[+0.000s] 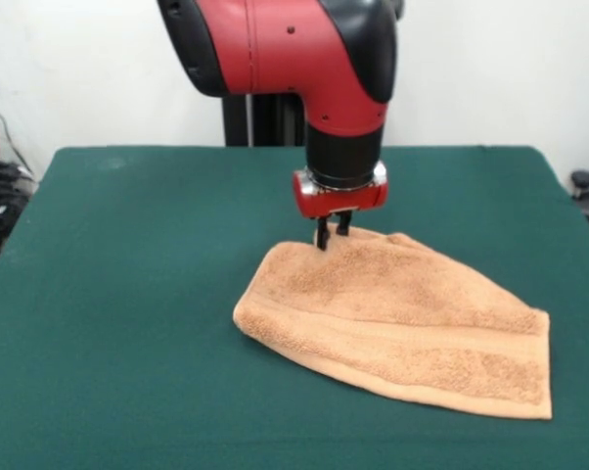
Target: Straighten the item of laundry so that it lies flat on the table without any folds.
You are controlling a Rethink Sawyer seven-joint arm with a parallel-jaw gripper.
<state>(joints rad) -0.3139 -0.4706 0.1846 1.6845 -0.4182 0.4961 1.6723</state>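
The towel lies on the table a little right of the centre of the frame, reaching toward the lower right. It is orange-tan and fuzzy. It is not flat: it is folded over itself, so that a thick rounded fold runs along its lower left side, and the shape gets narrow toward the top. A flat woven band crosses it from the left side toward the lower right corner.

The gripper stands at the upper edge of the towel, just above the centre of the frame. Its two short black fingers point down and their tips touch the cloth there. The jaws stand narrow, with only a small gap; I cannot tell if cloth is pinched between them.

Above the gripper, the red and black arm comes down from the top of the frame. The green table fills most of the picture around the towel.
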